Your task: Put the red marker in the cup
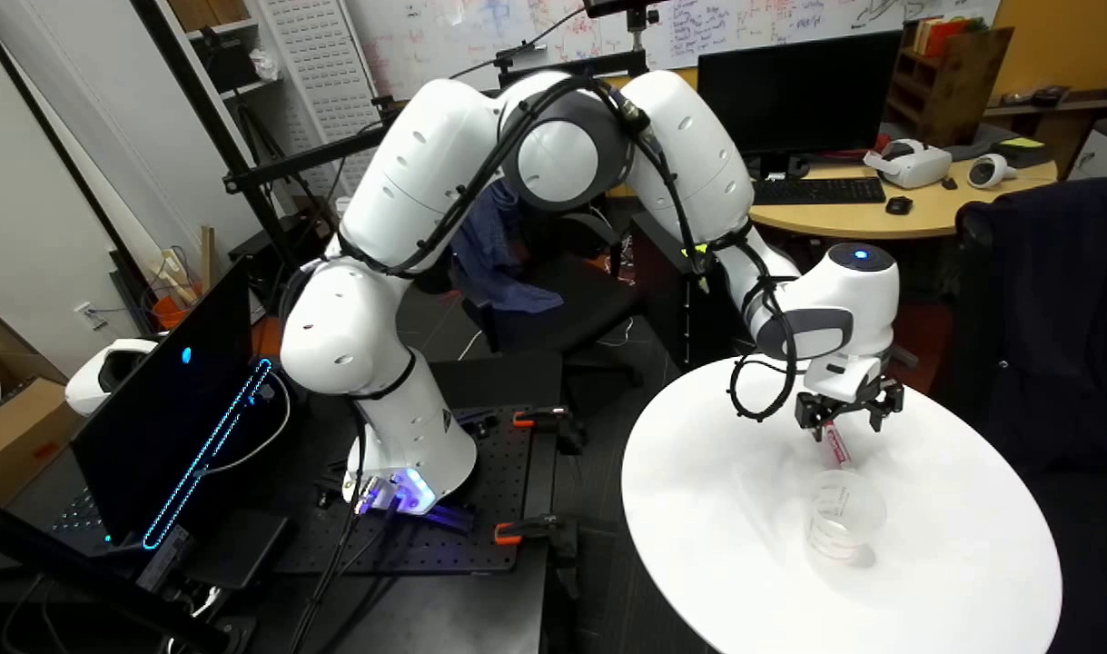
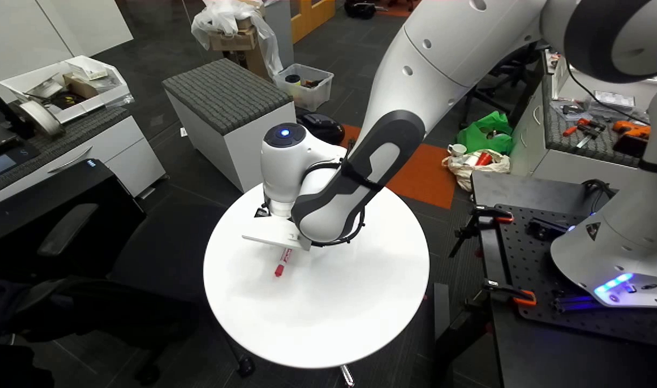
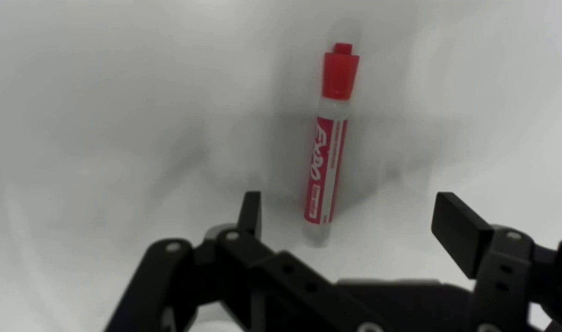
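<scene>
The red marker (image 3: 327, 152) lies on the round white table, cap toward the top of the wrist view. It also shows in both exterior views (image 1: 836, 445) (image 2: 283, 262). My gripper (image 3: 347, 216) is open and empty above the table. In the wrist view, the marker's lower end lies between the two fingers, closer to the left finger. In an exterior view, the gripper (image 1: 847, 425) is just over the marker. The clear cup (image 1: 844, 516) stands close to the marker there. A pale rim at the wrist view's bottom edge may be the cup. The cup does not show in an exterior view where the arm blocks part of the table.
The round white table (image 2: 328, 323) carries the marker and cup. A cable loop (image 1: 762, 413) hangs from the arm near the tabletop. A black chair (image 2: 161, 253) stands beside the table. The black robot bench (image 1: 480, 599) with orange-tipped clamps stands across a gap.
</scene>
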You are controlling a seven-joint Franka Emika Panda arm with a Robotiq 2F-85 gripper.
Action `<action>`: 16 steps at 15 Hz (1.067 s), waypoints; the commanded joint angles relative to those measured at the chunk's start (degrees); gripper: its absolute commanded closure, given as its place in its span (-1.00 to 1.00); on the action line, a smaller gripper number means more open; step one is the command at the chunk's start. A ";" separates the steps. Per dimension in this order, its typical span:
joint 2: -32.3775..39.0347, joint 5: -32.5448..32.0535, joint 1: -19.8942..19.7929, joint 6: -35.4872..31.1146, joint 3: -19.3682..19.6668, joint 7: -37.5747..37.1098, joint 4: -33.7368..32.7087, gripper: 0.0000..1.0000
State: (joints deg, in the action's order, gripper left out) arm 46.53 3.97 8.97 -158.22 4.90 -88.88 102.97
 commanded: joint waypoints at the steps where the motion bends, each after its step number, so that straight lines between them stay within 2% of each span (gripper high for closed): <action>1: 2.20 1.95 -0.09 2.84 0.06 1.60 -3.56 -0.91; 14: 6.21 1.85 -0.07 7.61 0.05 1.16 -9.18 -0.87; 16: 6.52 1.80 -0.02 8.12 0.08 1.07 -9.69 -0.78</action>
State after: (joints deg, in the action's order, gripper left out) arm 52.26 4.13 8.81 -152.86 5.01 -88.88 95.57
